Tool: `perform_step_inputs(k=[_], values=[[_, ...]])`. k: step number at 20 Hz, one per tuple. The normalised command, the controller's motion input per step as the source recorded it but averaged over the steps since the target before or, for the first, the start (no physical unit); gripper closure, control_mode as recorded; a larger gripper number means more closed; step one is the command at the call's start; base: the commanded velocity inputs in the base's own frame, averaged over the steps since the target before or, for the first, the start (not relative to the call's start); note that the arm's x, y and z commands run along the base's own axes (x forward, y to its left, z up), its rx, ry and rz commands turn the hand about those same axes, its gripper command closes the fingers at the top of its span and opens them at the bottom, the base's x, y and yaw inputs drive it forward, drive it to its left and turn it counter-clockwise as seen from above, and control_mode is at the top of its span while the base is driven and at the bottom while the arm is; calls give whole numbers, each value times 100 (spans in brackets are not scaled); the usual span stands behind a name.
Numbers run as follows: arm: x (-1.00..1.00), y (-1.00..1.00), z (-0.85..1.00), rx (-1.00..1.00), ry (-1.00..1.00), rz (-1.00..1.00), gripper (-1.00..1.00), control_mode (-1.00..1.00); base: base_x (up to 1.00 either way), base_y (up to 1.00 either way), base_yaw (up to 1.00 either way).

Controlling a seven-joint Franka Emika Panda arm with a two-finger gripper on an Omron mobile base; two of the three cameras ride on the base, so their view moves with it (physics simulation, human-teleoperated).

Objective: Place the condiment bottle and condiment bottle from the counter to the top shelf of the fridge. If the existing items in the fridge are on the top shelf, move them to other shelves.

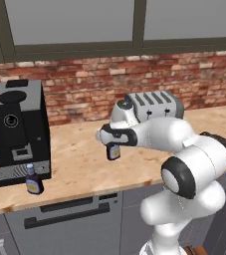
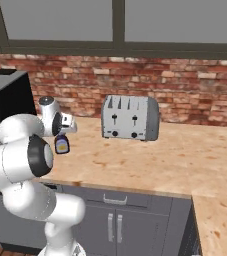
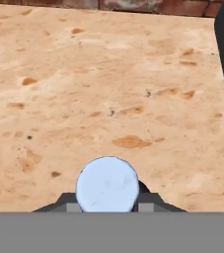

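On the beige counter (image 1: 79, 164) before the brick wall, the gripper (image 1: 112, 146) is clamped on a condiment bottle (image 1: 113, 151) hanging upright directly beneath it (pale cap between the jaws), while the second bottle (image 1: 33, 180) stands well left by the coffee machine (image 1: 19, 130).

beige wood-grain counter (image 1: 79, 164) with coffee machine (image 1: 17, 130), toaster (image 2: 130, 118), small bottle (image 1: 33, 180), seemingly upright

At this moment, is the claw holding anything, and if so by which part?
Yes. The claw is shut on a condiment bottle, gripping it near the top, just under its pale cap. Its body hangs below the claw, above the counter.
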Motion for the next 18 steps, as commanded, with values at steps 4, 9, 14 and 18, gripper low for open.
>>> perform_step_inputs(k=[4, 9, 14, 18], values=[[-100, 0, 98, 0, -4, -12, 100, -100, 0, 0, 0], [-100, -14, 100, 3, 0, -11, 100, -100, 0, 0, 0], [-100, -50, 100, 9, 0, -6, 100, -100, 0, 0, 0], [-100, -53, 100, 8, 0, -7, 100, -100, 0, 0, 0]])
